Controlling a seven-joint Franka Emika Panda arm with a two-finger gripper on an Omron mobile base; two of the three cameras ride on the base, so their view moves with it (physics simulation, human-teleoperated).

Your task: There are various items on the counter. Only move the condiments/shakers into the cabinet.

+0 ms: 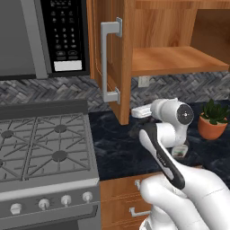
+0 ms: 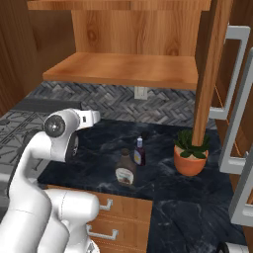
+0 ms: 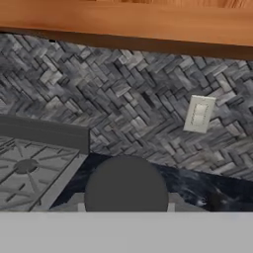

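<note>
The end effector point(image 3: 126, 203) is closed narrowly on the small shaker point(image 3: 126, 185). The shaker's round dark top sits right between the fingertips, and its wooden body is hidden from sight. The hand is held above the dark marbled bench point(image 2: 94, 163) and faces the back wall. I cannot tell whether the shaker's base touches the stone.

Below and to the left of the end effector is the grey gas stove point(image 1: 40, 143), whose edge meets the bench. To its right and lower down, the brown syrup bottle point(image 2: 126, 170) stands upright on the bench. The little dark-blue bottle point(image 2: 140, 152) is just behind it, close enough that I cannot tell whether they touch. Further right, well apart from the end effector, is the green plant in its orange pot point(image 2: 190, 154).

Ahead of the end effector the herringbone tile wall point(image 3: 123, 99) rises from the bench, with a pale outlet point(image 3: 198, 113) up and to the right. Above everything hangs the wooden cabinet point(image 2: 128, 69). Its door point(image 1: 110, 63), which has a silver bar handle, is swung open, and its inner shelf is bare.
</note>
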